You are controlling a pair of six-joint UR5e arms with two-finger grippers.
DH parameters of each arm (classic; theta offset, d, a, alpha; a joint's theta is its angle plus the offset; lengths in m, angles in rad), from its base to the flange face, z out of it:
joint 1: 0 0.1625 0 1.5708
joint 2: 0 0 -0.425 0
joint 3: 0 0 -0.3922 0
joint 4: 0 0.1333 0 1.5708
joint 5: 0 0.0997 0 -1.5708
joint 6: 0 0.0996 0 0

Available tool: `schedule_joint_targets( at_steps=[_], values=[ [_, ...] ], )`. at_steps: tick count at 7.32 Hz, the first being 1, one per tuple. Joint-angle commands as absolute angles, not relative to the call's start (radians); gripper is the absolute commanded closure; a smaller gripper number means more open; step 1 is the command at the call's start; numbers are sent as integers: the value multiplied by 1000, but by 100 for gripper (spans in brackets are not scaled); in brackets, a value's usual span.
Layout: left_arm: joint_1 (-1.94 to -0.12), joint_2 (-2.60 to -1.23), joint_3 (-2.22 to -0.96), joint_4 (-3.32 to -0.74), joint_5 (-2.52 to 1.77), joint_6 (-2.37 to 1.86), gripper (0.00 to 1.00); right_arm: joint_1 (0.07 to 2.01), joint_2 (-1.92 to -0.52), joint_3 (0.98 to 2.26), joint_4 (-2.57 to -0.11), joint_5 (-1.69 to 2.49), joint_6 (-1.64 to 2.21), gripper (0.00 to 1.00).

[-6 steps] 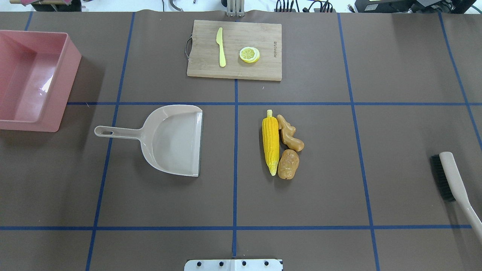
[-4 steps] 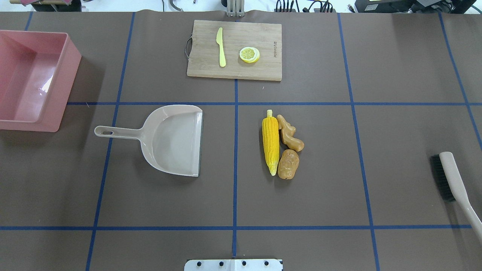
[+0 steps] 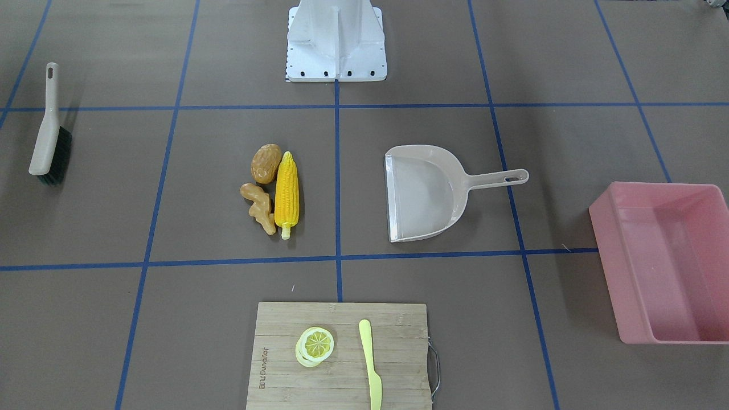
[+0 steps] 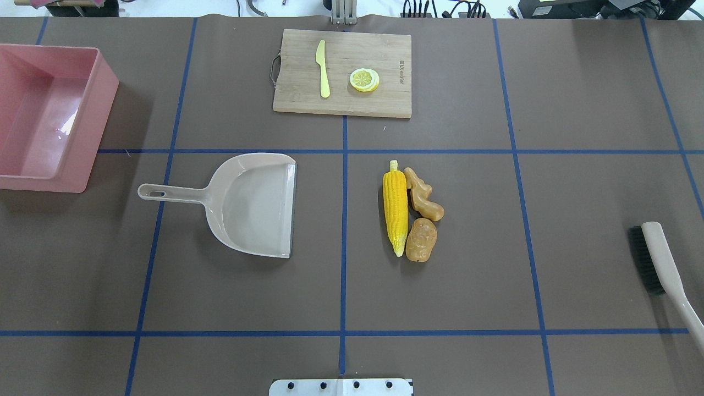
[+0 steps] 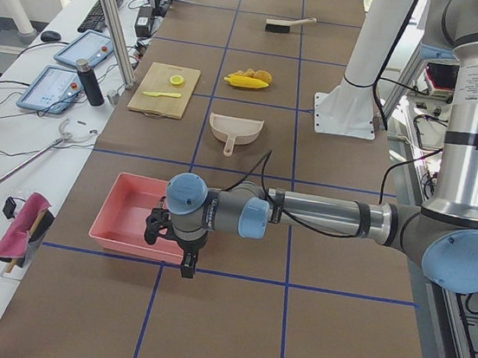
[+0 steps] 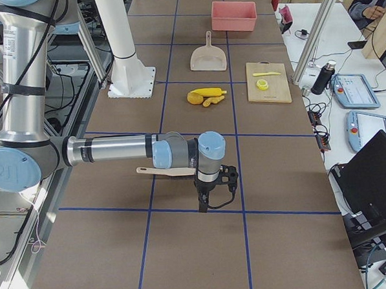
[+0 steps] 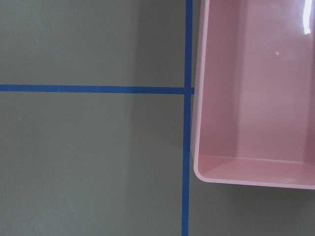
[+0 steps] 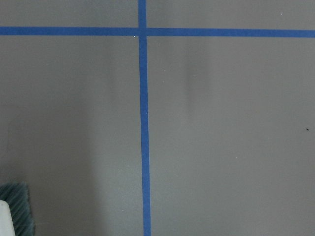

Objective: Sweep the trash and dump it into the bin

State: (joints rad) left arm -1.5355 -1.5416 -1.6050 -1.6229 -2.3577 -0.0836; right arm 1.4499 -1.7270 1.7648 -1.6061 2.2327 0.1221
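The right claw [image 6: 206, 201] hangs over the surface [image 4: 467, 286] just beside the brush [image 4: 657, 258]. The left claw [image 5: 185, 265] hangs at a corner of the bin [image 4: 49, 126]. How far either is parted cannot be told, though nothing is seen held in them.

Nothing has been swept yet. The corn cob [image 4: 396, 206], ginger root [image 4: 422, 197] and potato [image 4: 421, 240] lie touching in one cluster, well apart from the bin, with the dustpan [image 4: 250, 203] between, its lip turned towards them.

The tools are probably to be fetched first. The brush should be taken by its handle, bristles kept downward. The dustpan handle should be gripped so that the lip is pressed flat. The cluster is best swept from its far side in one slow stroke, so that the corn cob is not rolled away.
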Motion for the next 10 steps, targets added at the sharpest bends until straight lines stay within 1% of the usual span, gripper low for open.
schedule_joint_targets(
  at_steps=[1, 3, 6, 8, 9, 10],
  values=[
    [-1536, -1542, -1602, -1623, -2358, -86, 2, 1451, -1732, 1779, -1606, 2240, 123, 0],
    [-1537, -1542, -1600, -1623, -2356, -86, 2, 1451, -1724, 1796, -1612, 2247, 135, 0],
    [-1542, -1540, -1582, -1621, -2358, -87, 2, 1450, -1756, 1868, -1618, 2270, 138, 0],
    [-1551, -1542, -1586, -1621, -2356, -87, 2, 1437, -1787, 1879, -1614, 2376, 144, 0],
    [-1549, -1558, -1600, -1620, -2315, -84, 2, 1390, -1814, 1911, -1612, 2385, 176, 0],
    [-1548, -1562, -1667, -1612, -2287, -84, 2, 1337, -1850, 1960, -1609, 2384, 258, 0]
  ],
)
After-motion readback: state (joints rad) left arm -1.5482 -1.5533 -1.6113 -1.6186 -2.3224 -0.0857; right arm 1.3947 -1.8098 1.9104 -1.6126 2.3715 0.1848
